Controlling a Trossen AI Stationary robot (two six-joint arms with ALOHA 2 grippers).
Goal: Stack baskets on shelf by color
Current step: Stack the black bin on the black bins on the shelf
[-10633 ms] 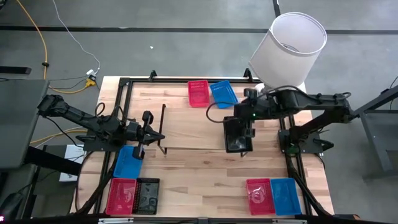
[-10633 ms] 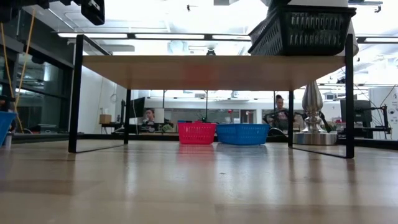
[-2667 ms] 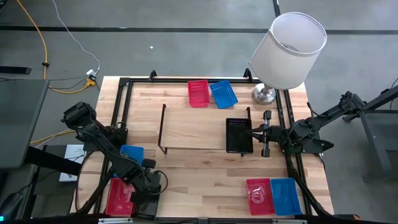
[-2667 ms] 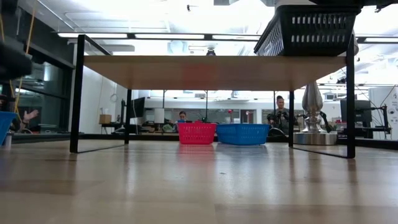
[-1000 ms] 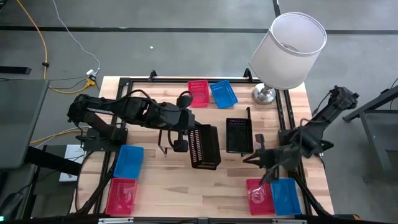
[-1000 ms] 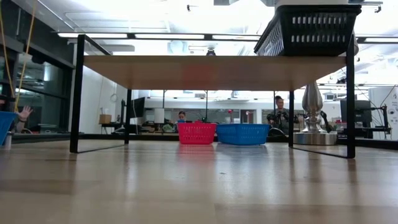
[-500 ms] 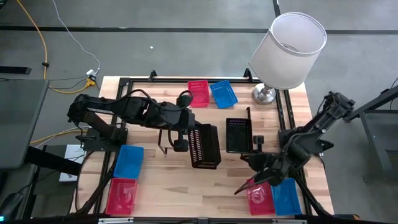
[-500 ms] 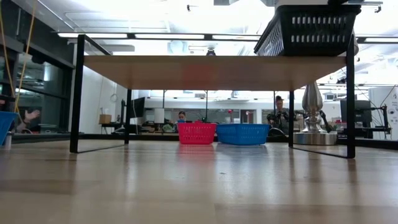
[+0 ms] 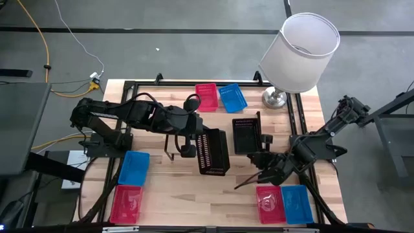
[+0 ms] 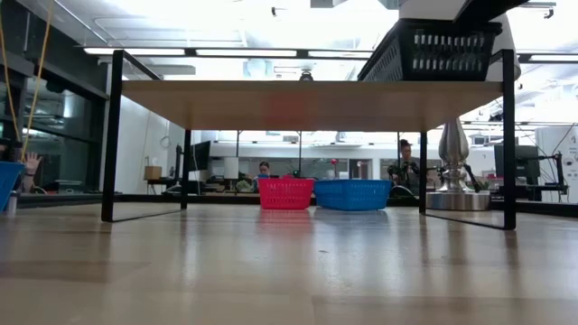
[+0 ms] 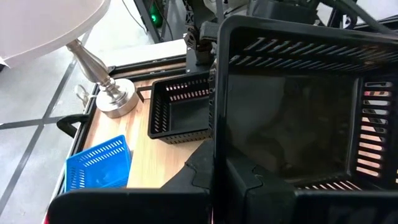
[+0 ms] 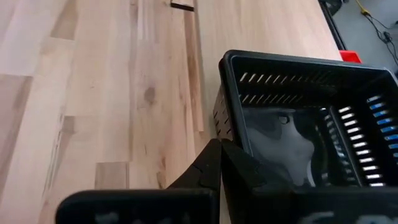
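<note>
An open-plan lab: concrete floor (image 9: 162, 19), ceiling strip lights (image 10: 244, 51), people at desks (image 10: 402, 162) behind.

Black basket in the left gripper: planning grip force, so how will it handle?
Probably light and stiff: the left gripper holds the black basket on edge by one wall without visible sag. Perforated walls may flex if squeezed.
</note>
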